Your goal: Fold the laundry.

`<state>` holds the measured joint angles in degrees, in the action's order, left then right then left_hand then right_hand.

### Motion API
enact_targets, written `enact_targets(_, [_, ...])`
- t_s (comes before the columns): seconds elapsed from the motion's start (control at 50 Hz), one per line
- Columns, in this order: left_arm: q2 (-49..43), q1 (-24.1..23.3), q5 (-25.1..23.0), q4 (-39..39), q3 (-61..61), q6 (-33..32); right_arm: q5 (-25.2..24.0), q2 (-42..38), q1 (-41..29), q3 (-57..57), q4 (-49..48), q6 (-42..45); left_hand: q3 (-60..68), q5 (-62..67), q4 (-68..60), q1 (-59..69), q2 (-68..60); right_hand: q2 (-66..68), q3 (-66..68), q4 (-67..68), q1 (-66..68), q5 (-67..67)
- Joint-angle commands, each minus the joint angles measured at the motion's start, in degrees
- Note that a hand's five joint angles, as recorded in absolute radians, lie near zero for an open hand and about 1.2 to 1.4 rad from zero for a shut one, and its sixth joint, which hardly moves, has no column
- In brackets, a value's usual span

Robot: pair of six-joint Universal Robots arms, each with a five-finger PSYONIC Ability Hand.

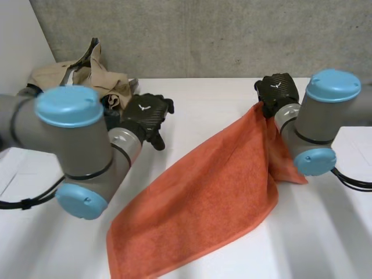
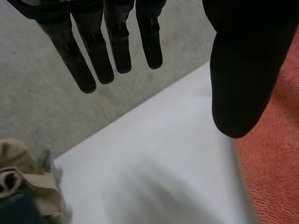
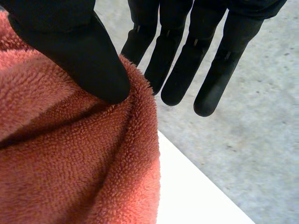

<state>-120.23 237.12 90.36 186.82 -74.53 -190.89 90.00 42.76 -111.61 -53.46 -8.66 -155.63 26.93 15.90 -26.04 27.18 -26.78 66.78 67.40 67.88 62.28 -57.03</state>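
Head view: towel lies slanted on the table, with its far corner lifted off the surface. My right hand has that corner pinched between thumb and straight fingers, and the cloth drapes down from the pinch beside my right arm. Clothes pile sits well apart from the towel. My left hand is between towel and pile, clear of the towel, fingers straight and spread, holding nothing.

Showing plain orange-red on the towel, black with a small white mark on the left robot hand and right robot hand, white on the bench, beige on the heaped clothes.
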Motion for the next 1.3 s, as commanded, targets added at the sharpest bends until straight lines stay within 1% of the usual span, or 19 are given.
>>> enact_targets(0.02, [15.53, -0.52, 1.4, -0.93, -13.43, 0.08, 7.9, -3.82, -0.19, 7.75, -1.53, 5.5, 0.61, 1.64, -1.5, 0.36, -0.76, -35.58, -36.19, -36.67, -31.08, 35.83])
enact_targets(0.04, [17.2, -0.6, 1.4, -0.93, -15.1, 0.08, 8.34, -3.82, -0.19, 8.1, -1.45, 5.86, 0.61, 1.64, -1.5, 0.36, -0.76, -50.82, -51.44, -51.92, -46.32, 51.08])
enact_targets(0.06, [20.61, -0.69, 1.4, -0.84, -18.86, -0.09, 8.61, -3.82, -0.19, 8.37, -1.45, 6.13, 0.78, 1.8, -1.67, 0.53, -0.93, -56.78, -57.4, -57.88, -52.28, 57.03])
enact_targets(0.16, [27.5, -1.83, 1.31, -0.67, -28.28, -0.62, 8.52, -1.46, -0.36, 6.97, -0.39, 6.22, 0.95, 1.97, -1.84, 0.7, -1.1, -56.78, -57.4, -57.88, -52.28, 57.03])
enact_targets(0.22, [29.26, -2.19, 1.31, -0.67, -33.39, -0.62, 7.65, 3.46, 0.08, 2.93, 1.54, 6.31, 0.61, 1.64, -1.5, 0.36, -0.76, -56.78, -57.4, -57.88, -52.28, 57.03])
enact_targets(0.26, [29.09, -2.71, 1.05, -0.67, -36.45, -0.62, 5.45, 6.98, 0.34, 0.03, 3.65, 6.31, 0.11, 1.14, -1.0, -0.14, -0.26, -56.78, -57.4, -57.88, -52.28, 57.03])
enact_targets(0.32, [28.12, -3.59, 1.22, -0.67, -39.02, -0.62, 0.54, 12.76, 0.52, -5.93, 9.08, 6.13, 0.27, 1.3, -1.17, 0.03, -0.42, -56.78, -57.4, -57.88, -52.28, 57.03])
enact_targets(0.38, [26.02, -4.38, 1.31, -0.75, -40.69, -0.71, -1.67, 16.29, 0.52, -10.42, 11.73, 5.78, 0.27, 1.3, -1.17, 0.03, -0.42, -56.78, -57.4, -57.88, -52.28, 57.03])
enact_targets(0.4, [25.58, -4.47, 1.31, -0.75, -40.95, -0.71, -2.72, 18.13, 0.43, -13.66, 12.69, 5.52, 0.27, 1.3, -1.17, 0.03, -0.42, -56.78, -57.4, -57.88, -52.28, 57.03])
enact_targets(0.46, [24.34, -5.96, 1.4, -0.67, -42.27, -1.41, -3.78, 19.2, 0.78, -17.55, 12.97, 5.16, 0.27, 1.3, -1.17, 0.03, -0.42, -56.78, -57.4, -57.88, -52.28, 57.03])
enact_targets(0.48, [23.91, -6.83, 1.31, -0.23, -43.23, -1.76, -4.13, 19.73, 0.87, -20.52, 12.79, 5.08, 0.27, 1.3, -1.17, 0.03, -0.42, -56.78, -57.4, -57.88, -52.28, 57.03])
enact_targets(0.6, [20.83, -7.37, 1.57, 3.54, -44.29, -2.03, -4.92, 23.07, 3.06, -29.14, 11.92, 5.08, 0.44, 1.47, -1.33, 0.19, -0.59, -56.78, -57.4, -57.88, -52.28, 57.03])
enact_targets(0.72, [18.28, -7.46, 2.28, 5.57, -44.38, -2.03, -6.33, 24.3, 3.86, -34.43, 7.96, 5.16, 0.78, 1.81, -1.67, 0.53, -0.93, -56.78, -57.4, -57.88, -52.28, 57.03])
enact_targets(0.78, [17.31, -7.72, 2.19, 5.75, -44.38, -2.03, -6.42, 25.44, 4.64, -37.06, 5.16, 5.16, 0.94, 1.97, -1.84, 0.7, -1.1, -56.78, -57.4, -57.88, -52.28, 57.03])
enact_targets(0.86, [16.87, -8.07, 2.19, 6.54, -44.38, -2.03, -6.51, 25.71, 5.35, -38.73, 3.74, 5.16, 0.95, 1.97, -1.84, 0.7, -1.1, -56.78, -57.4, -57.88, -52.28, 57.03])
enact_targets(1.14, [13.62, -8.69, 2.19, 8.82, -44.21, -2.11, -6.6, 25.62, 5.18, -40.06, 2.51, 5.16, 1.45, 2.48, -2.34, 1.2, -1.6, -56.78, -57.4, -57.88, -52.28, 57.03])
enact_targets(1.3, [11.51, -8.69, 2.36, 12.07, -43.86, -2.64, -7.21, 25.62, 5.09, -40.67, 2.16, 5.16, 6.32, 7.35, -7.21, 6.07, -6.47, -56.78, -57.4, -57.88, -52.28, 57.03])
